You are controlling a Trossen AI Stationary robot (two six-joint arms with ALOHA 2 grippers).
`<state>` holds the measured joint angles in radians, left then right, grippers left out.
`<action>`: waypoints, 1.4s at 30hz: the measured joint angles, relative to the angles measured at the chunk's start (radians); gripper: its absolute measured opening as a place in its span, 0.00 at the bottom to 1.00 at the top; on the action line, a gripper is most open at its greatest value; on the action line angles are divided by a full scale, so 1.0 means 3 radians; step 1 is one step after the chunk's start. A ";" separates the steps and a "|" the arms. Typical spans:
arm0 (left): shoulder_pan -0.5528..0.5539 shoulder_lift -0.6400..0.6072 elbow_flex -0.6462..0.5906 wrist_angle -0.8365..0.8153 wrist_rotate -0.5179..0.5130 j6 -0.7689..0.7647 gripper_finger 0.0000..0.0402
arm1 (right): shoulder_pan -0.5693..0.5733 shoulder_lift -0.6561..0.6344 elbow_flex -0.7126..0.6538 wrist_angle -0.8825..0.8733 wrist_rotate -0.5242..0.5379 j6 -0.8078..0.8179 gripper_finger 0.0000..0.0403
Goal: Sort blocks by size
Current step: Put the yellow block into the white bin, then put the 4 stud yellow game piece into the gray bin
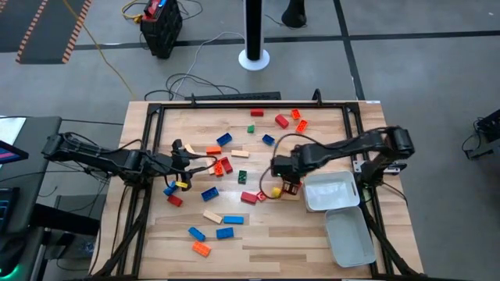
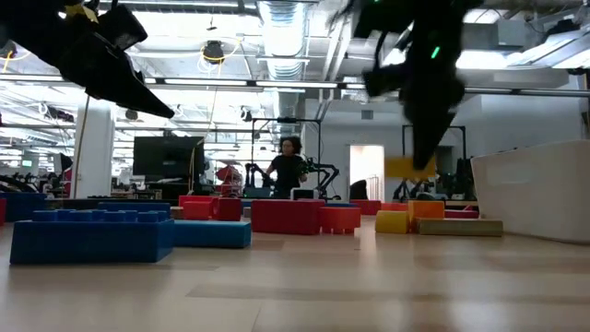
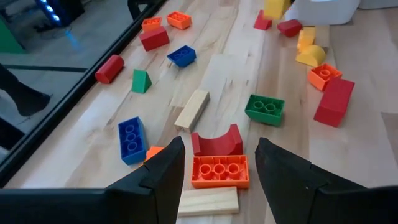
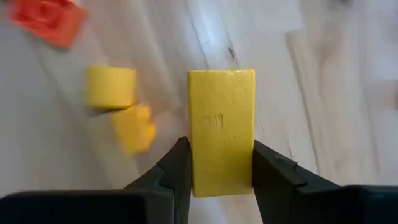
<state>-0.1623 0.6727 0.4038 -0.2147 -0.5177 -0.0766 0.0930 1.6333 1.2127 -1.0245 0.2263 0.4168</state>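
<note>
Gripping a yellow block [image 4: 221, 132] between its fingers, the right pincer [image 4: 219, 163] sits just left of the white trays [image 1: 331, 192], lifted off the bench [image 1: 266, 242]. Left pincer [image 3: 219, 163] hangs wide over an orange block [image 3: 219, 172] mid-bench; the other blocks [image 1: 209, 215] lie scattered all over the wood.

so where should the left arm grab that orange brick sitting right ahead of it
Across its two long smooth sides, coming straight down. The orange brick lies flat, hollow side up, crosswise between the left end effector fingers, with a red arch block and a tan block against its long sides.
</note>
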 joint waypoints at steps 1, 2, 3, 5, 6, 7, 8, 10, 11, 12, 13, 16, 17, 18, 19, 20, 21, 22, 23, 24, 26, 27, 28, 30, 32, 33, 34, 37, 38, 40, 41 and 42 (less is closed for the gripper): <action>0.0000 0.0000 0.0000 0.0007 -0.0017 0.0016 0.47 | 0.0061 -0.0108 0.0009 -0.0099 0.0071 0.0117 0.38; 0.0000 0.0000 0.0000 0.0010 -0.0030 0.0018 0.47 | 0.0124 -0.0217 0.0009 -0.0206 0.0122 0.0261 0.38; 0.0000 0.0000 0.0000 0.0009 -0.0041 0.0018 0.47 | 0.0187 -0.0322 0.0009 -0.0323 0.0171 0.0423 0.38; 0.0000 0.0000 0.0000 0.0009 -0.0050 0.0018 0.47 | 0.0346 -0.0505 0.0009 -0.0524 0.0273 0.0782 0.38; 0.0000 0.0000 0.0000 0.0009 -0.0052 0.0017 0.47 | 0.0435 -0.0578 0.0009 -0.0600 0.0310 0.0955 0.38; 0.0000 -0.0001 0.0000 0.0009 -0.0053 0.0016 0.47 | 0.0526 -0.0652 -0.0002 -0.0649 0.0316 0.1110 0.38; 0.0001 0.0000 0.0000 0.0009 -0.0053 0.0016 0.47 | 0.0614 -0.0712 -0.0026 -0.0675 0.0312 0.1247 0.38; 0.0001 0.0000 0.0000 0.0010 -0.0054 0.0016 0.47 | 0.0771 -0.0787 -0.0079 -0.0683 0.0300 0.1476 0.40; 0.0001 0.0000 0.0000 0.0010 -0.0054 0.0015 0.47 | 0.0838 -0.0806 -0.0125 -0.0680 0.0300 0.1573 0.42; 0.0000 0.0000 0.0000 0.0011 -0.0055 0.0015 0.47 | 0.0894 -0.0811 -0.0180 -0.0685 0.0290 0.1665 0.45; 0.0001 0.0000 0.0000 0.0013 -0.0055 0.0014 0.47 | 0.0934 -0.0808 -0.0237 -0.0700 0.0270 0.1752 0.48; 0.0000 -0.0001 0.0000 0.0018 -0.0057 -0.0008 0.47 | 0.1004 -0.0793 -0.0395 -0.0793 0.0225 0.1998 0.57; 0.0001 0.0000 0.0000 0.0029 -0.0059 -0.0012 0.47 | 0.0996 -0.0794 -0.0441 -0.0793 0.0193 0.2044 0.59; 0.0001 0.0000 0.0000 0.0045 -0.0059 -0.0012 0.47 | 0.0983 -0.0798 -0.0469 -0.0792 0.0154 0.2084 0.61; 0.0001 0.0000 0.0000 0.0066 -0.0059 -0.0013 0.47 | 0.0962 -0.0800 -0.0477 -0.0797 0.0105 0.2098 0.62; 0.0001 -0.0001 0.0000 0.0086 -0.0059 -0.0014 0.47 | 0.0938 -0.0800 -0.0472 -0.0801 0.0067 0.2100 0.63; 0.0001 -0.0001 0.0000 0.0103 -0.0059 -0.0016 0.47 | 0.0912 -0.0800 -0.0447 -0.0809 0.0060 0.2086 0.63; 0.0001 -0.0001 0.0000 0.0107 -0.0059 -0.0016 0.47 | 0.0883 -0.0801 -0.0406 -0.0808 0.0059 0.2050 0.64; 0.0001 -0.0001 0.0000 0.0107 -0.0058 -0.0017 0.47 | 0.0847 -0.0800 -0.0358 -0.0785 0.0059 0.2008 0.64; 0.0001 -0.0001 0.0000 0.0112 -0.0058 -0.0019 0.47 | 0.0809 -0.0800 -0.0313 -0.0738 0.0060 0.1943 0.64; 0.0001 -0.0001 0.0000 0.0116 -0.0058 -0.0020 0.47 | 0.0723 -0.0798 -0.0261 -0.0517 0.0060 0.1794 0.64; 0.0001 0.0000 0.0000 0.0115 -0.0059 -0.0020 0.47 | 0.0680 -0.0798 -0.0259 -0.0348 0.0061 0.1684 0.64; 0.0001 0.0004 0.0000 0.0115 -0.0058 -0.0020 0.47 | 0.0639 -0.0789 -0.0258 -0.0163 0.0073 0.1561 0.64; 0.0001 0.0005 0.0000 0.0104 -0.0058 -0.0024 0.47 | 0.0557 -0.0688 -0.0251 0.0179 0.0110 0.1295 0.64; 0.0001 0.0004 0.0000 0.0089 -0.0057 -0.0050 0.47 | 0.0482 -0.0503 -0.0248 0.0419 0.0088 0.1042 0.64; 0.0000 0.0004 0.0000 0.0068 -0.0057 -0.0058 0.47 | 0.0438 -0.0391 -0.0227 0.0470 0.0030 0.0931 0.64; 0.0000 0.0005 0.0000 0.0051 -0.0056 -0.0066 0.47 | 0.0394 -0.0267 -0.0186 0.0471 -0.0023 0.0842 0.64; 0.0001 0.0004 0.0000 0.0031 -0.0055 -0.0091 0.47 | 0.0308 0.0094 0.0001 0.0416 -0.0137 0.0580 0.64; 0.0000 0.0005 0.0000 0.0017 -0.0055 -0.0099 0.47 | 0.0289 0.0210 0.0077 0.0388 -0.0162 0.0490 0.65; 0.0001 0.0005 0.0000 -0.0011 -0.0055 -0.0104 0.47 | 0.0262 0.0425 0.0234 0.0282 -0.0216 0.0322 0.65; 0.0001 0.0005 0.0000 -0.0022 -0.0055 -0.0107 0.47 | 0.0253 0.0529 0.0315 0.0195 -0.0225 0.0258 0.65; 0.0001 0.0004 0.0000 -0.0028 -0.0055 -0.0111 0.47 | 0.0249 0.0616 0.0387 0.0109 -0.0226 0.0190 0.65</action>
<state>-0.1619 0.6741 0.4038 -0.2230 -0.5343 -0.1100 0.1677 1.8182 1.3287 -0.9919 0.1585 0.4738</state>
